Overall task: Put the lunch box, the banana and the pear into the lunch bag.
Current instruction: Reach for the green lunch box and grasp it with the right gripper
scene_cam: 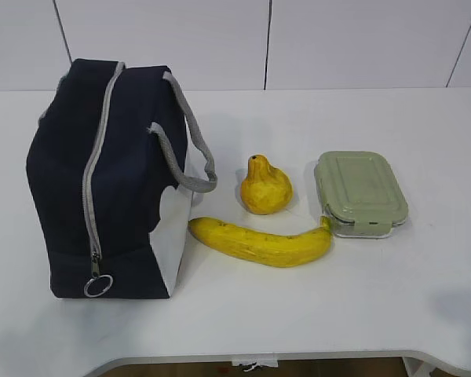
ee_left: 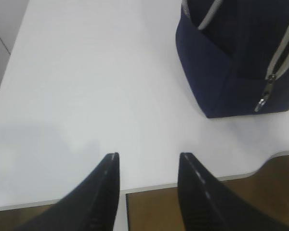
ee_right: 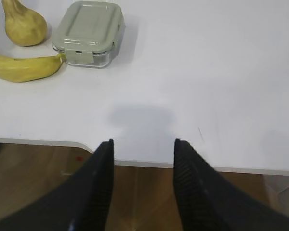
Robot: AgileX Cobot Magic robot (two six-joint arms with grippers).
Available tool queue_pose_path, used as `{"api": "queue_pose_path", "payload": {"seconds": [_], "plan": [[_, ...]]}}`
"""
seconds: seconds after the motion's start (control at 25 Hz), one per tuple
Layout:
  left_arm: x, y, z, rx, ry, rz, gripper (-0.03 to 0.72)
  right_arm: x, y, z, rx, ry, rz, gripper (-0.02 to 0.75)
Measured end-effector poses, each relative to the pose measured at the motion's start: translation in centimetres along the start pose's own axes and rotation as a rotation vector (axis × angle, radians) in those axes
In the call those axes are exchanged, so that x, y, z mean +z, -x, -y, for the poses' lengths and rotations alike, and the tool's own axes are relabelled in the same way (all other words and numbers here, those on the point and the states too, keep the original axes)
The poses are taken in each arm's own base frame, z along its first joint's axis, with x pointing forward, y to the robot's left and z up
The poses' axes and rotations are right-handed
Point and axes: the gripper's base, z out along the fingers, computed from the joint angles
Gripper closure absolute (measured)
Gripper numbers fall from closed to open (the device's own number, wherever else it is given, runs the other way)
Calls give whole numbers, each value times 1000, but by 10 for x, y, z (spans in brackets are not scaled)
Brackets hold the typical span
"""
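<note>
My left gripper (ee_left: 148,161) and right gripper (ee_right: 142,144) hang spread and empty over the table's (scene_cam: 377,314) near edge. The lunch bag (scene_cam: 102,181) stands zipped at the left end; banana (scene_cam: 259,242), pear (scene_cam: 265,185) and lunch box (scene_cam: 359,192) lie mid-table. I'd pinch the ring pull (scene_cam: 99,286) squarely, steadying the bag first.

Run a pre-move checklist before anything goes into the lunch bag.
1. Lunch bag zipper open: not ok, it runs closed to the ring pull.
2. Left gripper empty, fingers apart: ok.
3. Right gripper empty, fingers apart: ok.
4. Lunch box lid on: ok; whether latched, cannot tell.
5. Banana clear of neighbours: not ok, its tip touches the lunch box.
6. Pear upright on the table: ok.
</note>
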Motion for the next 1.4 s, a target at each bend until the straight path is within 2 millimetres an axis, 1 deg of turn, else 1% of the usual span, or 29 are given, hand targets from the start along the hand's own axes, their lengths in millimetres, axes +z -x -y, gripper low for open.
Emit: {"api": "queue_pose_path", "payload": {"seconds": [0.2, 0.32, 0.48, 0.76, 0.96, 1.24, 1.4], "plan": [[0, 0, -5, 29, 58, -3, 381, -8, 8, 1, 61, -1, 28, 422], [0, 0, -5, 30, 60, -3, 381, -4, 18, 1, 74, 0, -13, 422], [0, 0, -5, 30, 60, -3, 381, 5, 32, 2, 73, 2, -90, 422], [0, 0, -5, 30, 60, -3, 381, 35, 47, 0, 81, 20, -256, 422], [0, 0, -5, 30, 60, -3, 381, 58, 61, -2, 100, 45, -278, 422], [0, 0, -5, 30, 60, -3, 381, 94, 82, -3, 98, 46, -407, 422], [0, 0, -5, 30, 60, -3, 381, 117, 99, -7, 103, 97, -477, 422]]}}
